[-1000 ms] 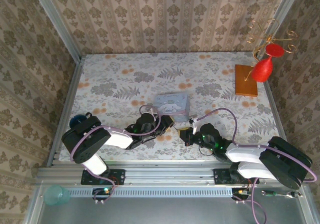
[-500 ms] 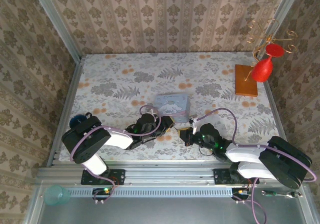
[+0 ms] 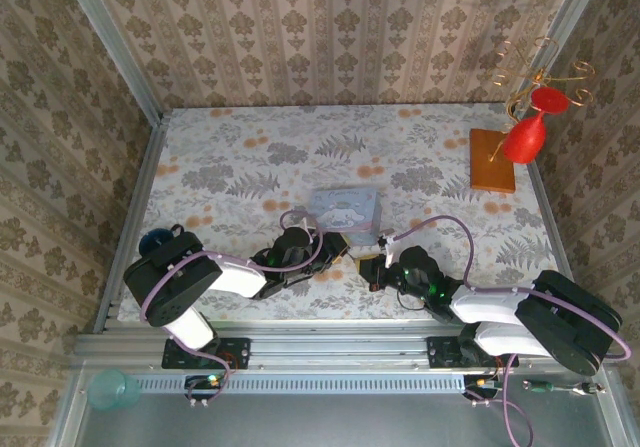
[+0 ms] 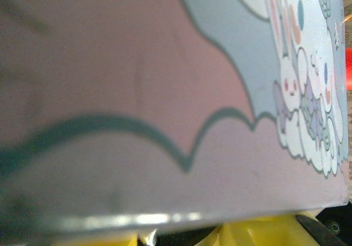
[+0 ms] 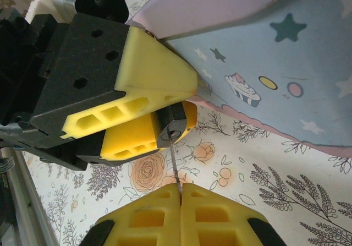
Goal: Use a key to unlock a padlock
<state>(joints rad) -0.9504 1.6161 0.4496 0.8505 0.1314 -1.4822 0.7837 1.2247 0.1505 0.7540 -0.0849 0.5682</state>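
Note:
In the right wrist view, the small dark padlock [image 5: 175,126] is clamped between the yellow fingers [image 5: 148,75] of my left gripper [image 5: 184,109], its keyhole end facing my right gripper. A thin silvery key [image 5: 175,163] runs from the keyhole down into the right gripper [image 5: 180,193], whose yellow pads are shut on it. From above, the left gripper [image 3: 338,250] and right gripper [image 3: 368,269] meet nose to nose just in front of the tin. The shackle is hidden.
A pastel blue-pink cartoon tin [image 3: 345,210] stands right behind the grippers, its side close to the left wrist camera [image 4: 165,92]. A wooden stand with a red glass [image 3: 522,139] is at the far right. A metal rail [image 3: 320,347] edges the table's near side.

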